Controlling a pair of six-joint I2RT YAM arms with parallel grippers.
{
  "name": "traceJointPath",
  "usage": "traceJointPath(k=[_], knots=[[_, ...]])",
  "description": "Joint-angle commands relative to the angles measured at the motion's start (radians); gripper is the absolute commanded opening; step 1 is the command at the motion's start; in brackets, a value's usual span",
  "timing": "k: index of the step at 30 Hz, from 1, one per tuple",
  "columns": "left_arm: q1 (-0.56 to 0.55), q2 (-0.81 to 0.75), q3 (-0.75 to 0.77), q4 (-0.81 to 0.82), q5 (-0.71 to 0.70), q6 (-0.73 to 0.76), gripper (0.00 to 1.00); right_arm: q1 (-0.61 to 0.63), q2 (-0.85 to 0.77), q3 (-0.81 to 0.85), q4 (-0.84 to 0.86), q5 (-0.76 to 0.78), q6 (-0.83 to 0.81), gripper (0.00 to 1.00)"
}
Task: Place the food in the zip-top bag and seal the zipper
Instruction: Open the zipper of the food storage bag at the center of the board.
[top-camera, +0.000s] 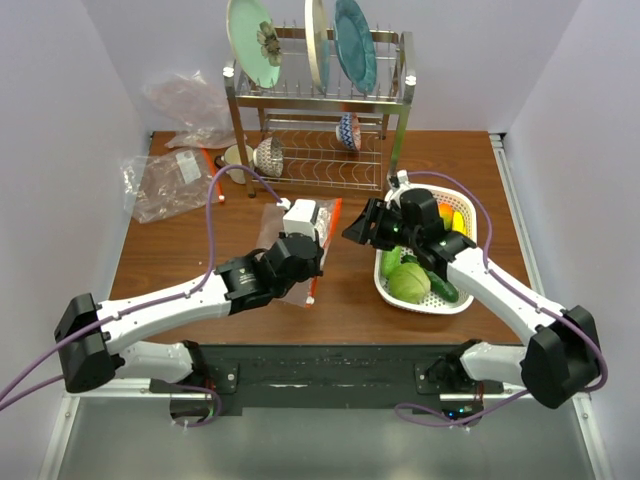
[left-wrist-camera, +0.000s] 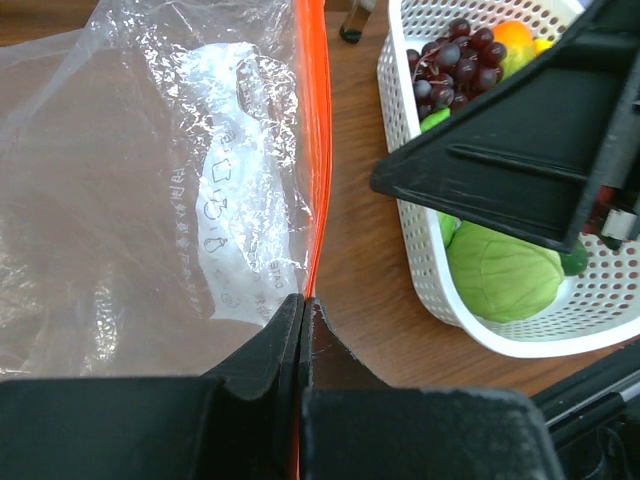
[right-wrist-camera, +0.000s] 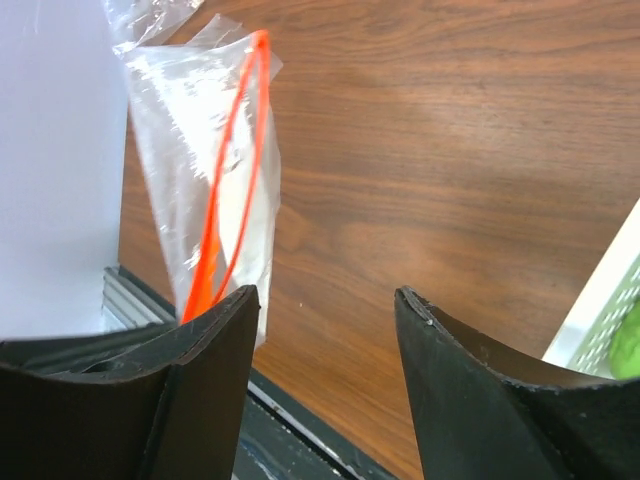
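Observation:
The zip-top bag (left-wrist-camera: 150, 200) is clear, with its orange-red zipper (left-wrist-camera: 317, 130) running along the mouth. My left gripper (left-wrist-camera: 303, 302) is shut on the zipper strip and holds the bag well above the table; in the top view this gripper (top-camera: 312, 262) is at table centre. My right gripper (right-wrist-camera: 325, 300) is open and empty, facing the bag (right-wrist-camera: 210, 150), whose zipper (right-wrist-camera: 235, 160) forms a narrow open loop. In the top view the right gripper (top-camera: 358, 230) is just right of the bag. The food lies in the white basket (top-camera: 462, 303): cabbage (top-camera: 408, 283), cucumber (top-camera: 441, 287), orange fruit (top-camera: 447, 212), grapes (left-wrist-camera: 450, 60).
A metal dish rack (top-camera: 320, 110) with plates and bowls stands at the back. A clear bag with a pale label (top-camera: 170, 180) and another crumpled bag (top-camera: 190, 100) lie at the back left. The basket rim (left-wrist-camera: 420, 250) is close to the right of the held bag.

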Motion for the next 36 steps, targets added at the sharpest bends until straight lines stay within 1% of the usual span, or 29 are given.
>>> traceJointPath(k=[1,7,16,24,26,27,28,30,31,33,34,35,36], knots=[[0.003,-0.039,-0.012,0.066,0.013,-0.018,0.0,0.002,0.016,0.071,0.065,0.016,-0.003,0.58],[0.003,-0.021,-0.012,0.063,0.027,-0.032,0.0,0.003,0.036,0.087,0.078,-0.012,0.017,0.59],[0.001,-0.018,-0.008,0.086,0.065,-0.019,0.0,0.009,0.06,0.088,0.086,-0.004,0.015,0.59],[0.001,-0.015,-0.014,0.086,0.065,-0.023,0.0,0.051,0.096,0.099,0.092,-0.003,0.012,0.59],[0.001,-0.012,-0.018,0.086,0.062,-0.023,0.0,0.059,0.1,0.099,0.086,-0.007,0.005,0.45],[0.001,-0.013,-0.02,0.088,0.059,-0.024,0.0,0.06,0.096,0.101,0.08,-0.006,0.004,0.41],[0.001,-0.013,-0.02,0.085,0.056,-0.029,0.0,0.062,0.093,0.099,0.074,-0.004,0.003,0.33],[0.001,-0.015,-0.021,0.082,0.045,-0.029,0.0,0.065,0.079,0.085,0.072,0.001,0.003,0.25],[0.003,-0.016,-0.023,0.079,0.042,-0.03,0.0,0.068,0.062,0.073,0.072,0.004,0.003,0.18],[0.001,-0.016,-0.015,0.068,0.03,-0.032,0.0,0.075,0.045,0.064,0.068,0.005,0.0,0.1],[0.003,-0.016,-0.011,0.059,0.022,-0.039,0.0,0.075,0.031,0.058,0.062,0.008,-0.002,0.03],[0.003,-0.015,0.002,0.025,-0.005,-0.045,0.0,0.077,0.022,0.056,0.048,0.011,-0.003,0.0],[0.003,-0.012,0.012,0.002,-0.027,-0.052,0.0,0.078,0.014,0.053,0.04,0.016,-0.009,0.0]])
